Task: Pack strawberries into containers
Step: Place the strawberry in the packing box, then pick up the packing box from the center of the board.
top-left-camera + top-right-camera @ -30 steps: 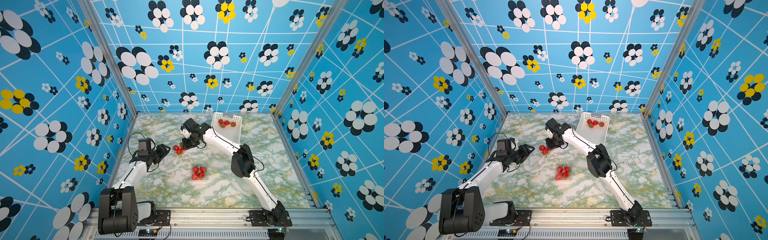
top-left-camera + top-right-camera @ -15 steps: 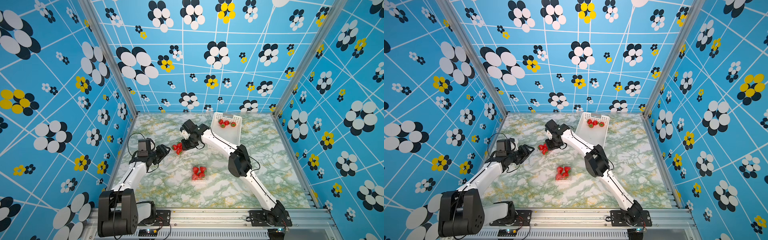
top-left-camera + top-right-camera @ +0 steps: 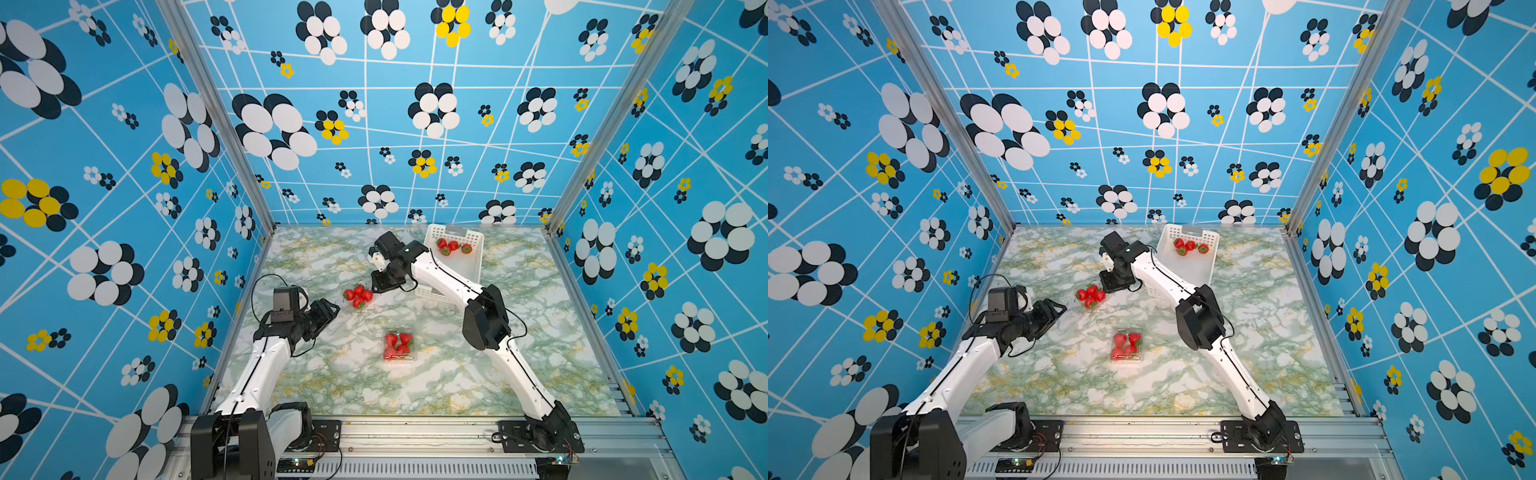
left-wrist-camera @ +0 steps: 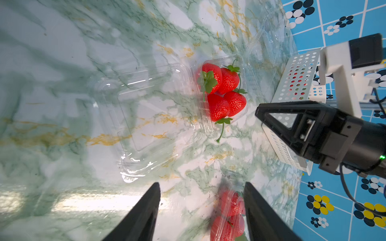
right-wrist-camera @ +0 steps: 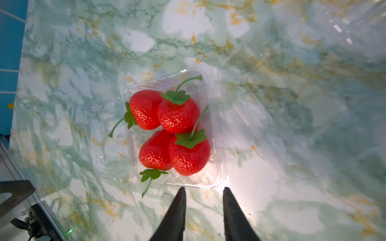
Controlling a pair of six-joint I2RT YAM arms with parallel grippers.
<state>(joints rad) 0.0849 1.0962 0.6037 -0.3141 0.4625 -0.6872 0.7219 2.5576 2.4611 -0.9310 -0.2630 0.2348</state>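
Marble table (image 3: pixel 457 374): three containers (image 3: pixel 400 345), four strawberries (image 5: pixel 177 116) each; left pincer (image 4: pixel 202 187) wide, right pincer (image 5: pixel 204 188) narrow, empty.

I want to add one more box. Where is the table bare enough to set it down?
Bare: the strip between the nearer box and the front rail; also the table between the right arm and the right wall. Crowded: around the open box with strawberries.
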